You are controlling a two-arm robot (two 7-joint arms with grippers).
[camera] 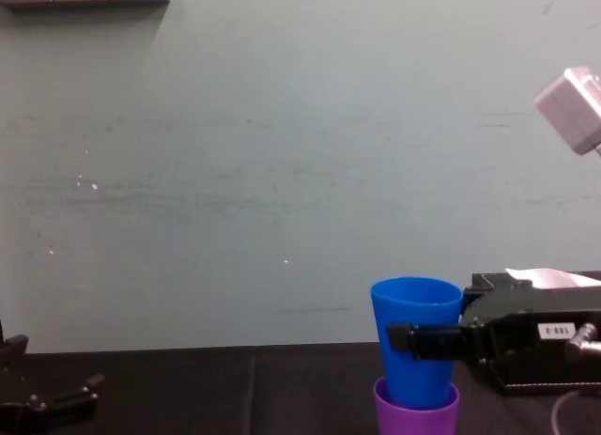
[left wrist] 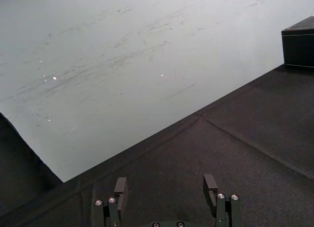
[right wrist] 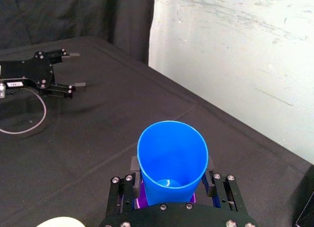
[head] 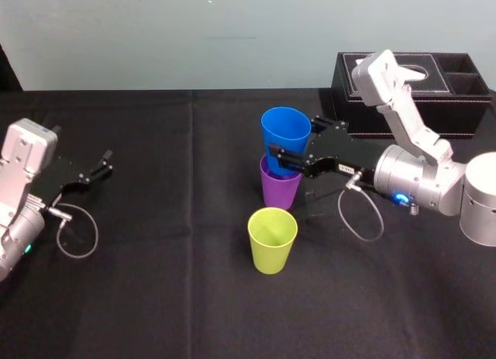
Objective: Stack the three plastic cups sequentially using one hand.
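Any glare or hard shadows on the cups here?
Head view: no glare on the blue cup held by the right gripper; the yellow-green cup casts hardly any shadow on the black cloth. Right wrist view: the blue cup's inside is evenly lit. Left wrist view, past the parked left gripper: a few bright specks on the wall.

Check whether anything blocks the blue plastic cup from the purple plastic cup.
Nothing visible: the right gripper holds the blue plastic cup, base inside the purple plastic cup. The yellow-green plastic cup stands apart.
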